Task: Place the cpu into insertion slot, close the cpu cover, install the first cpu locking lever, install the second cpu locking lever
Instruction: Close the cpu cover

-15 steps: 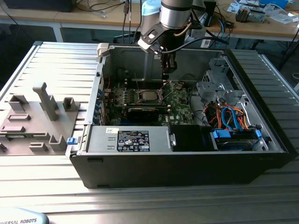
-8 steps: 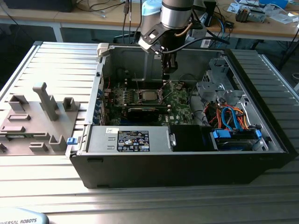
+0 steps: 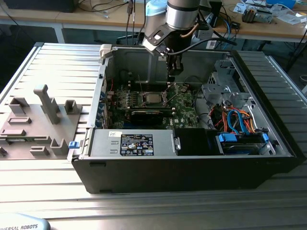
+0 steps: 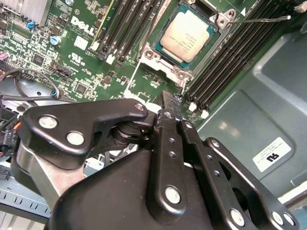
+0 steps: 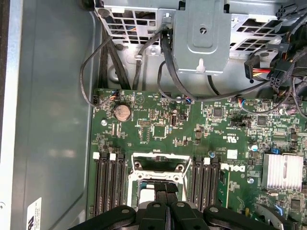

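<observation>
The cpu, a silvery square chip, lies flat in the insertion slot on the green board and hides the slot's recess. The cpu cover, a thin metal frame, stands open beside the chip. One thin wire locking lever sticks out sideways from a socket corner, and another wire lever runs off the opposite side. My gripper hangs just above the board beside the socket, fingers together with nothing between them. In the exterior view the gripper is over the socket's right edge, with the cpu below it.
Black memory slots flank the socket on both sides. A metal drive cage and loose cables stand past the board. The case wall rises at the exterior view's left, and a power supply sits in front.
</observation>
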